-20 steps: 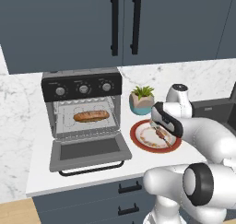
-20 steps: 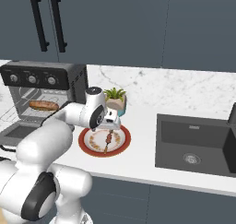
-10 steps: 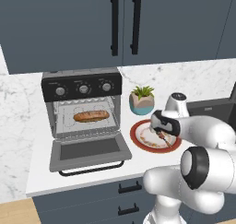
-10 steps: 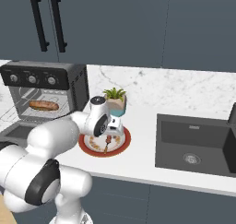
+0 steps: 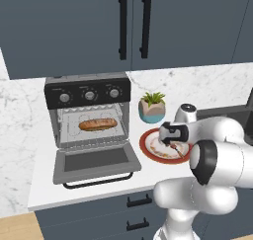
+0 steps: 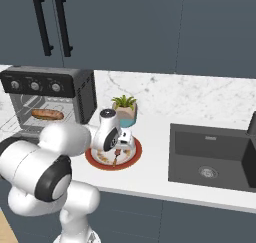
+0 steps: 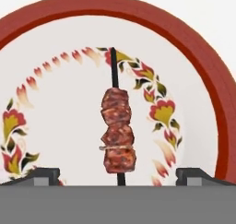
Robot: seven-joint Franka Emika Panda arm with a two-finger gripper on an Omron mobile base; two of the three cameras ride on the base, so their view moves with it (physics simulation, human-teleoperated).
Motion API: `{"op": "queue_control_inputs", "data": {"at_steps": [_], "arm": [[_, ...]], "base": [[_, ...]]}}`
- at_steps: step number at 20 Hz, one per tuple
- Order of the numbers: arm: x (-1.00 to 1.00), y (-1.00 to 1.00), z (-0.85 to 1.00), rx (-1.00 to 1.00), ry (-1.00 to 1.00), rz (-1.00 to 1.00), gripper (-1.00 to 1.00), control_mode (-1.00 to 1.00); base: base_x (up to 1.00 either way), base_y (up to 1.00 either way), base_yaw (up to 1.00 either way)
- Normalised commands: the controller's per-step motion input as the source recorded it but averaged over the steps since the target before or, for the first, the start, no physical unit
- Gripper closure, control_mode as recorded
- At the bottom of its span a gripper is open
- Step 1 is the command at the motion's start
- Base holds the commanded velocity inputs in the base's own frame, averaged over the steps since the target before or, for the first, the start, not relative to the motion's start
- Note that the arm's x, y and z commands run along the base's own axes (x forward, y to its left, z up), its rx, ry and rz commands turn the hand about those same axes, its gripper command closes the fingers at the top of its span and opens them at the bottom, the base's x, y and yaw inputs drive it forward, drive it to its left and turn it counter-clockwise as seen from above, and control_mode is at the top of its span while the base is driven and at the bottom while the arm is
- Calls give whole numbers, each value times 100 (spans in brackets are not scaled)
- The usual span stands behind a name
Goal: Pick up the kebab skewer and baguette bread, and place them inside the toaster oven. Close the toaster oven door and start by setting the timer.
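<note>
The kebab skewer (image 7: pixel 118 135) lies on a red-rimmed floral plate (image 7: pixel 207 61), a thin stick carrying three reddish-brown meat chunks. My gripper (image 7: pixel 120 174) hangs just over it, open, with one fingertip on each side of the stick and nothing held. From the base I see the gripper (image 5: pixel 170 139) low over the plate (image 5: pixel 153 149), and the skewer (image 6: pixel 116 158) under the hand. The baguette bread (image 5: pixel 98 124) rests on the rack inside the toaster oven (image 5: pixel 89 93). The toaster oven door (image 5: pixel 96 161) is folded down flat.
A potted plant (image 5: pixel 152 105) in a teal pot stands just behind the plate. A dark sink (image 6: pixel 210 157) is set into the counter to the right. Dark cabinets with black handles hang above the marble backsplash.
The hand has come down closer to the plate and settled over the skewer, with the elbow swinging round. Its jaws have stayed open. Baguette and oven door are unmoved.
</note>
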Motion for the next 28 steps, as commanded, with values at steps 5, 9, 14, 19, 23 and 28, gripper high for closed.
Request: {"op": "queue_control_inputs", "data": {"at_steps": [5, 9, 14, 19, 23, 28], "arm": [[8, 0, -26, 0, 0, 0, -100, -100], [8, 0, -23, 0, 0, 0, -100, -100], [8, 0, -10, 0, 0, 0, -100, -100], [4, 0, -7, 0, 0, 0, -100, -100], [1, 0, -3, 0, 0, 0, 100, -100], [0, 0, 0, 0, 1, 0, 100, -100]], "base": [[0, 0, 0], [0, 0, 0], [0, 0, 0], [0, 0, 0], [0, 0, 0], [0, 0, 0]]}}
